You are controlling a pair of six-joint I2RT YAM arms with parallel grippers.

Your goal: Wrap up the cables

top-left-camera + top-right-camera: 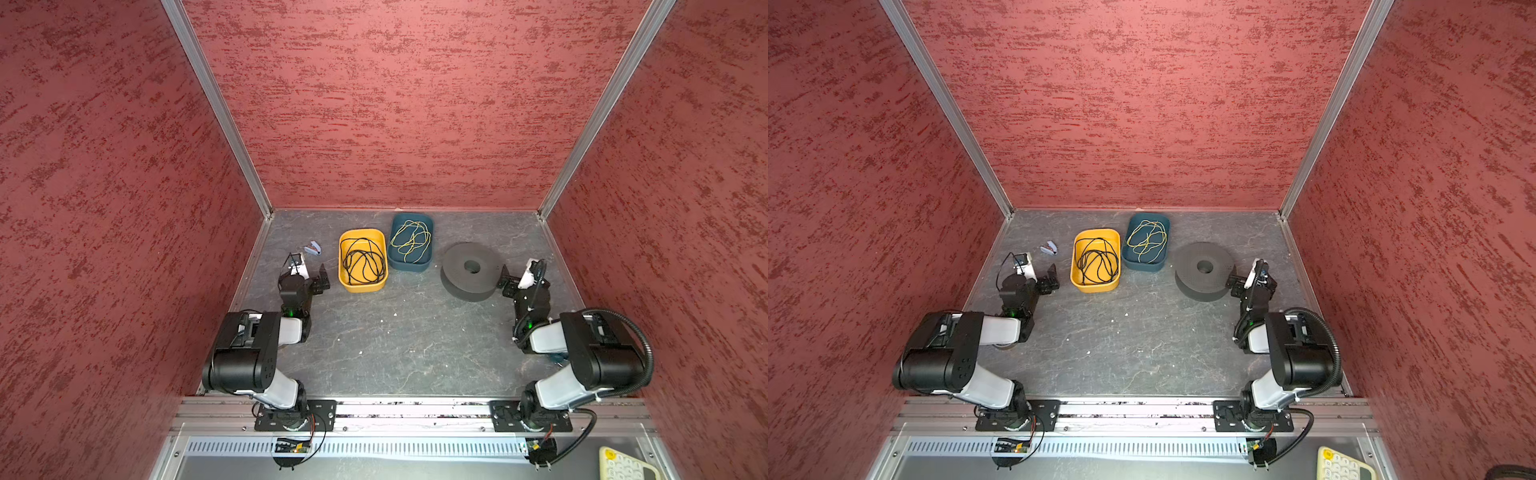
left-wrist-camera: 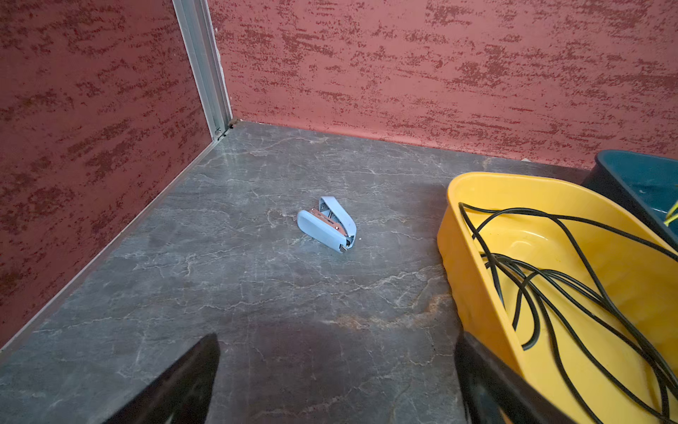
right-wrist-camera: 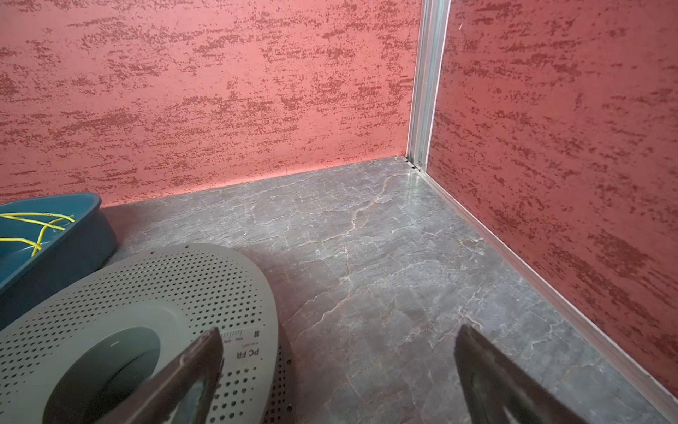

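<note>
The cables, thin yellow-green wire (image 1: 410,240) (image 1: 1147,241), lie in loose loops inside a teal bin (image 1: 411,216) at the back. A few strands (image 3: 44,229) show in the right wrist view. My left gripper (image 1: 311,272) (image 2: 337,341) stands open over bare floor, left of a yellow bin (image 1: 361,232), with nothing between its fingers. My right gripper (image 1: 513,276) (image 3: 339,330) is open too and empty. One of its fingers hangs over the edge of a grey perforated spool (image 1: 457,257) (image 3: 165,279).
The yellow bin (image 2: 477,191) holds a tangled thin black cable (image 1: 361,262) (image 2: 550,293). A small light-blue clip-like tool (image 1: 312,248) (image 2: 326,229) lies near the back left corner. Red walls close in three sides. A calculator (image 1: 623,465) sits at the front right, outside the floor.
</note>
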